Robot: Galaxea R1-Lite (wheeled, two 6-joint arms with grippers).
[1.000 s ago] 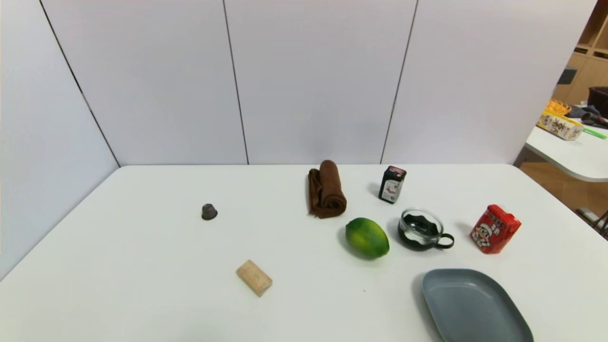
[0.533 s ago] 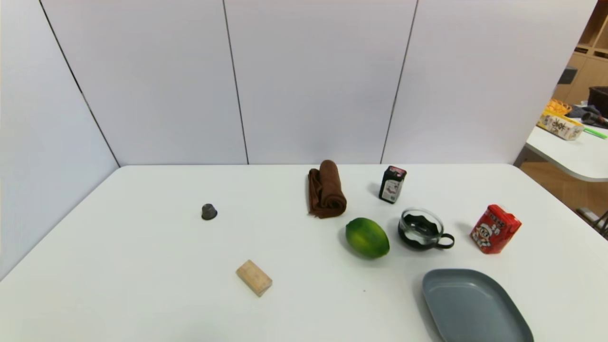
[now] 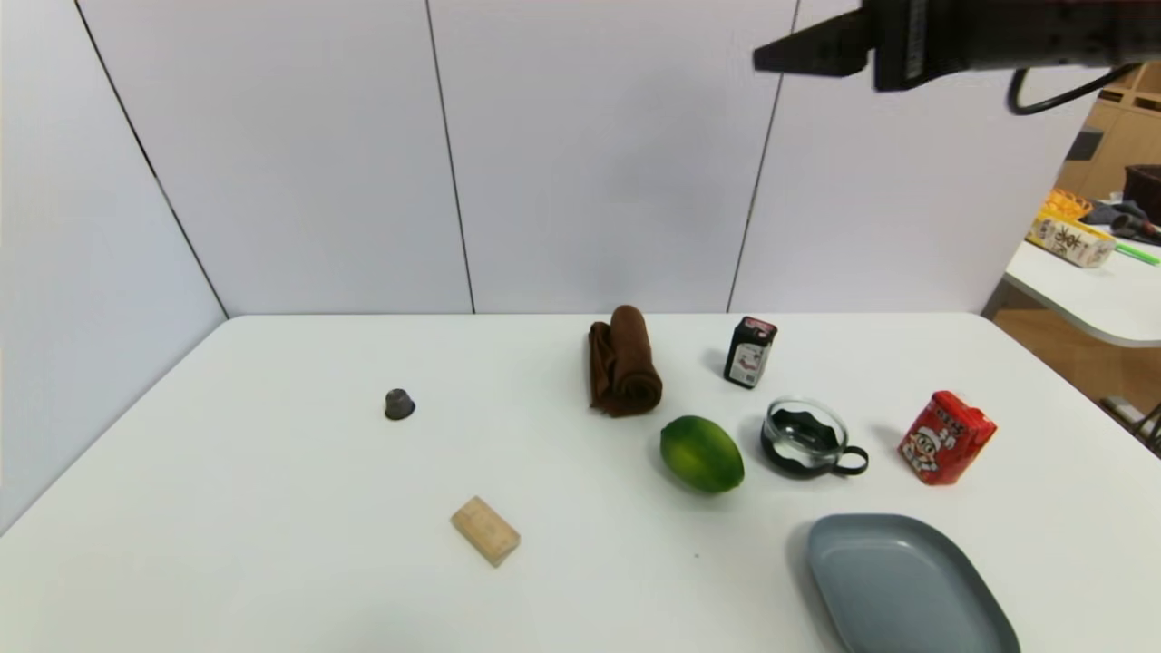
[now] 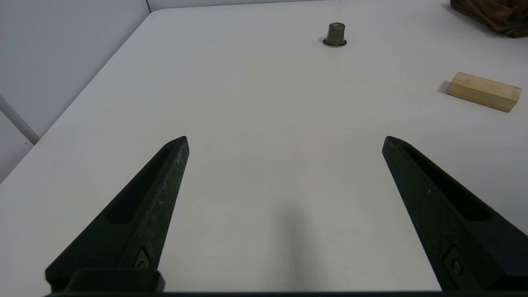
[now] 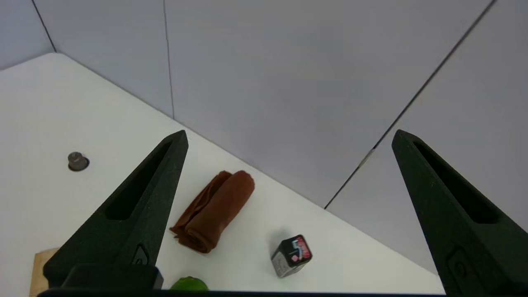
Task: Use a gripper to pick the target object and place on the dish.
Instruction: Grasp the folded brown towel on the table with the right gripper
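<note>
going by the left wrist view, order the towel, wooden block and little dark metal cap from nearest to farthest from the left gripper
From the left gripper:
1. wooden block, nearer part of the table, left of the towel
2. metal cap, farther back, left of the block
3. towel, farthest, by the back wall

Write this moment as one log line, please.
right gripper: open, raised, empty | brown rolled cloth towel: on white table | flat grey-blue plate: empty

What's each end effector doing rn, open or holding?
Left end effector: open, nothing held, over bare white tabletop.
Right end effector: open, nothing held, raised above the table's right side.
</note>
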